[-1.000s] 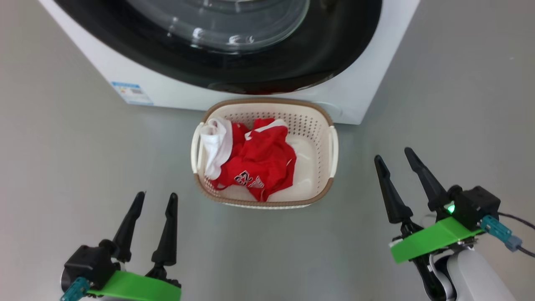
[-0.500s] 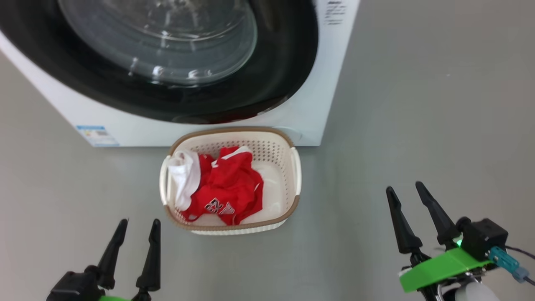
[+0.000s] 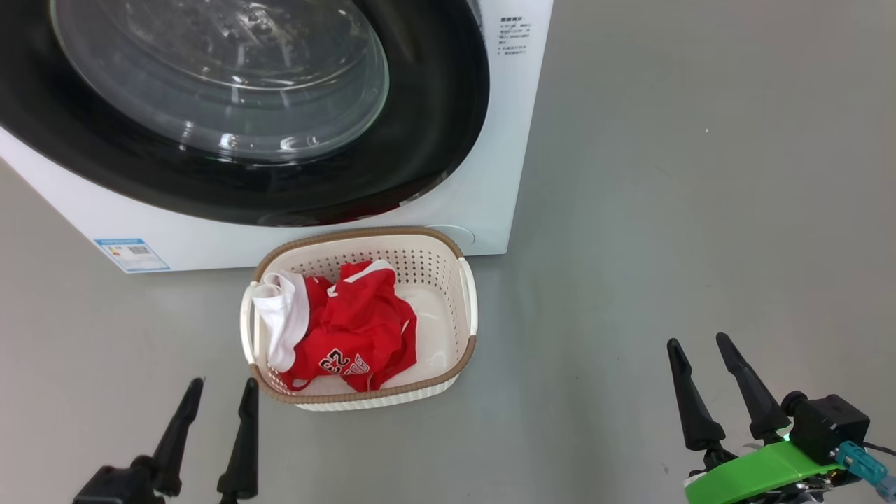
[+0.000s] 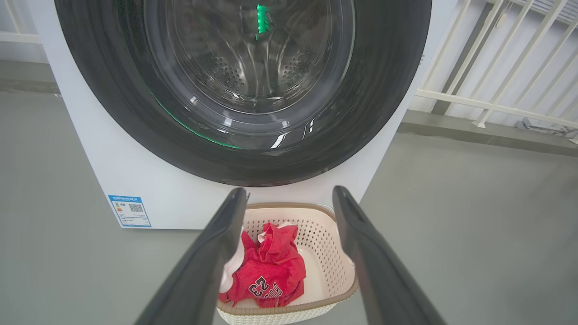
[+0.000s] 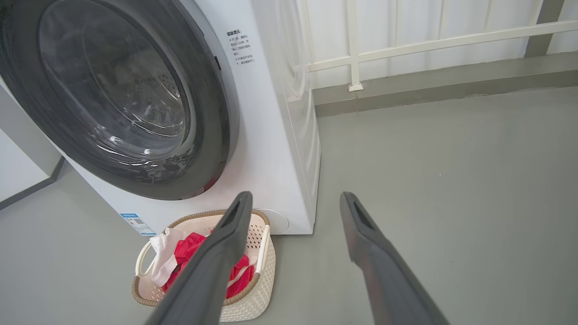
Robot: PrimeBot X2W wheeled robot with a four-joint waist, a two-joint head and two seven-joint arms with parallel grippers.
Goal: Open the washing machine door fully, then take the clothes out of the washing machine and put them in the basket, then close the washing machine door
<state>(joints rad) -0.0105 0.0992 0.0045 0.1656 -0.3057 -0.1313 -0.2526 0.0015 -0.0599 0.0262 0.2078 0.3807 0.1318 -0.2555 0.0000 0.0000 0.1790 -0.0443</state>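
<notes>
The white washing machine fills the upper left of the head view. Its door, black rim around a glass bowl, lies flat against the front. The cream basket stands on the floor right before the machine. The clothes, red jersey pieces and white fabric, lie inside it. My left gripper is open and empty, just left of the basket's near corner. My right gripper is open and empty, well to the basket's right. In the left wrist view the left gripper points over the basket at the door.
Bare grey floor stretches to the right of the machine and basket. A white railing runs along the wall behind the machine's right side. A blue label sits low on the machine's front.
The head camera has moved: machine and basket have slid left and down in the picture. Both grippers sit lower in view, still open and empty.
</notes>
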